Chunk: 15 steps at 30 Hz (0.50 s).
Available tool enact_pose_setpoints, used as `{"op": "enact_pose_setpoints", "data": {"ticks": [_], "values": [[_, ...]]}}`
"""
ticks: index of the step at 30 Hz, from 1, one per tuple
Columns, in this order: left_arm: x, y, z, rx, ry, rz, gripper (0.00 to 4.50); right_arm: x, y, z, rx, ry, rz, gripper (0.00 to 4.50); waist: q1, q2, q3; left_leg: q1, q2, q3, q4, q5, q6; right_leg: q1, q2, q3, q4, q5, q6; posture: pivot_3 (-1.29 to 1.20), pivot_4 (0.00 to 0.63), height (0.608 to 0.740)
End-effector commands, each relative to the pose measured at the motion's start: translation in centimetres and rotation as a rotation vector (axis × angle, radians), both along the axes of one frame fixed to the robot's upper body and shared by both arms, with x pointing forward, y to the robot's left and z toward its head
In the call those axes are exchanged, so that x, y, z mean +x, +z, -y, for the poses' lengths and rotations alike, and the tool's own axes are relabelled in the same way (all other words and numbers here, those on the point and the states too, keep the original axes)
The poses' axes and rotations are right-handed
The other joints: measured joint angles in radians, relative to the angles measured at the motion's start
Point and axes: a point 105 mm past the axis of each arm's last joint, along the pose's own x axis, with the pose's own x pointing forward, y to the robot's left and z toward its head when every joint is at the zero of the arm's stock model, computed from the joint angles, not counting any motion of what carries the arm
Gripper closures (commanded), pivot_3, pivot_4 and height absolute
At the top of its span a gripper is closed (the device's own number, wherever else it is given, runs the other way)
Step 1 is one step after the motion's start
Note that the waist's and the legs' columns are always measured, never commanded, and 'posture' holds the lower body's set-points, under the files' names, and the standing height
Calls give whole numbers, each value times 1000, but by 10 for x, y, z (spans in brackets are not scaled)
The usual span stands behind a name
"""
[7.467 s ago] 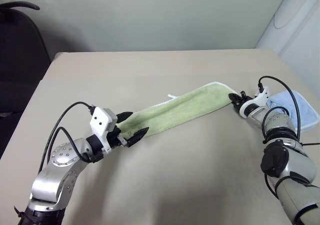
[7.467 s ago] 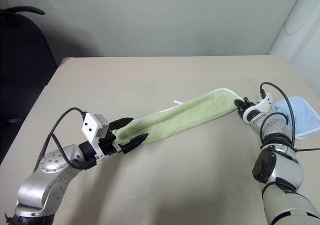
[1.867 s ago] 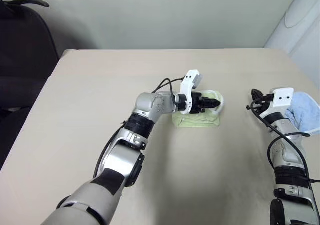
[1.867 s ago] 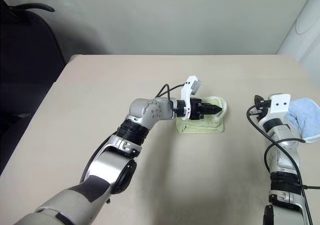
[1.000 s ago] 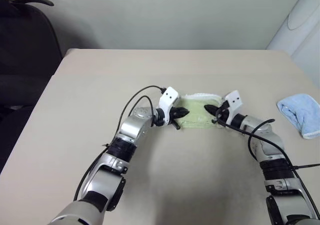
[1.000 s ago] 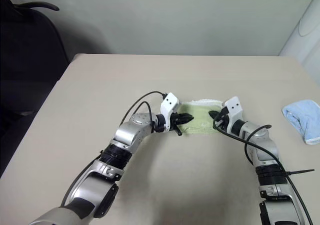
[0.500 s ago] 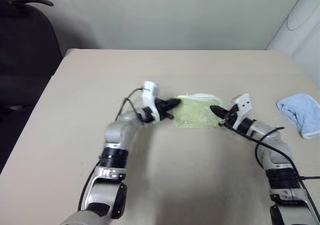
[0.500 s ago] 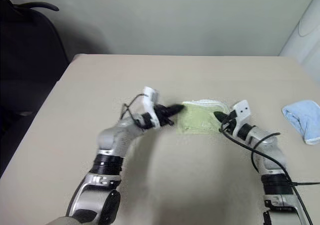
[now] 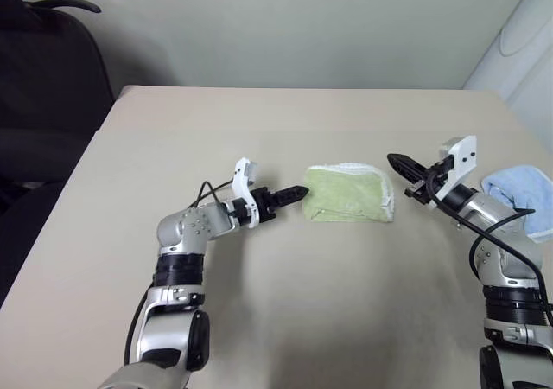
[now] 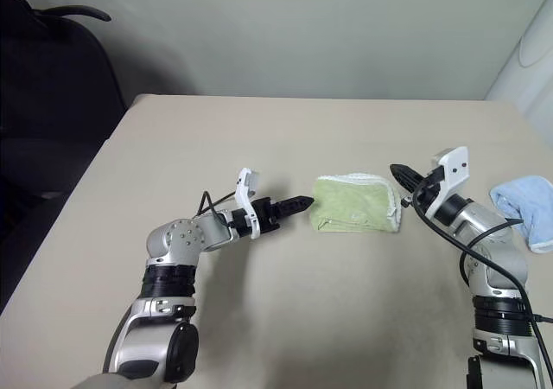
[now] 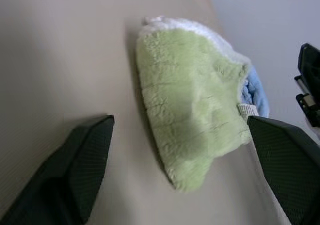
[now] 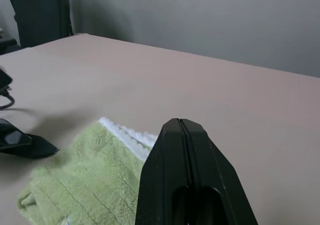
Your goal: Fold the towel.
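Two claws flank the light green terry towel (image 9: 347,194) with its white stitched edging, which lies folded into a compact pad near the middle of the beige table (image 9: 285,320). Seconds earlier the same towel stretched across the table as a long strip lying between both arms; it has since been doubled over, and both claws have drawn back from it. A second ago the left claw (image 9: 292,197) sat at the towel's left edge with its fingers nearly together; now it is just clear of that edge, and the left wrist view shows its black fingers (image 11: 80,165) spread wide, the towel lying between and beyond them, untouched. The right claw (image 9: 399,163) pressed close to the towel's right side a second ago; it has since lifted and pulled away to the right, its fingers (image 12: 182,170) pressed tightly together and gripping nothing. The left forearm reaches low across the table, pointing right toward the towel. The right forearm angles inward from the right edge, its claw aimed left above the towel's right end. Beyond the right arm, a smaller light blue cloth (image 9: 521,196) lies crumpled near the table's right edge.
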Motion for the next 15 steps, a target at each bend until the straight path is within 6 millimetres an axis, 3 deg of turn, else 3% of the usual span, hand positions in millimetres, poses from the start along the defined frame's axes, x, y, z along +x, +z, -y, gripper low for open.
{"op": "enact_pose_setpoints", "data": {"ticks": [1,8,15], "values": [[-3,-7,28,12,-80,-35,41,-2,16,3,17,-19,70,4500,5,0,0,0,-1,0,0,0,0,0,-1,0,0,0,1,0,150,740],[-1,-6,73,6,-161,-35,41,-2,13,-1,29,-29,71,4500,29,0,0,0,-4,-1,3,1,3,3,-3,0,-1,0,4,0,150,740],[3,4,98,-36,-194,-26,41,-3,14,0,41,-48,80,4500,29,0,0,-1,-4,0,3,0,4,3,-3,1,-1,0,6,0,150,740]]}}
